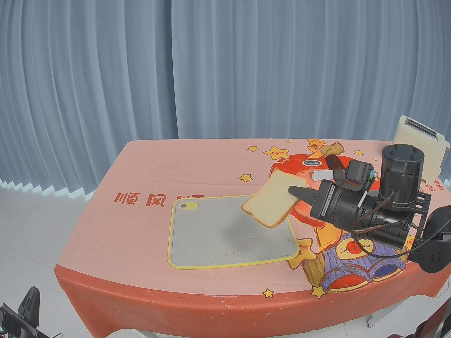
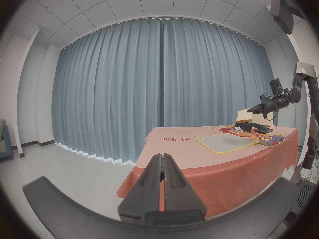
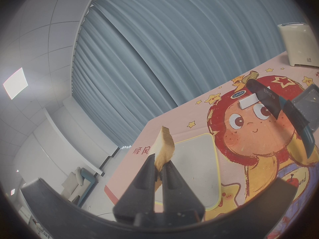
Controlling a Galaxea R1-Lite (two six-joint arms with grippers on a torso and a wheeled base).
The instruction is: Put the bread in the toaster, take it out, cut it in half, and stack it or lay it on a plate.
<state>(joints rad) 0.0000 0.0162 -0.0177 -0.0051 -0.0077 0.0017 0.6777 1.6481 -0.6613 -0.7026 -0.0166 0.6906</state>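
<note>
The right pincer (image 1: 292,193) squeezes one edge of the bread (image 1: 274,199), holding the slice tilted in the air over the cutting board's (image 1: 225,240) right side. The toaster (image 1: 423,142) stands at the desk's (image 1: 141,231) far right corner. The left pincer (image 2: 162,158) is closed, holding nothing.

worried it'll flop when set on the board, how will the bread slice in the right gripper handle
The bread slice juts out from the right gripper, held by one edge without sagging, so it is probably fairly stiff and light. The narrow jaws bite only that edge, so it may dent or crumble there.
</note>
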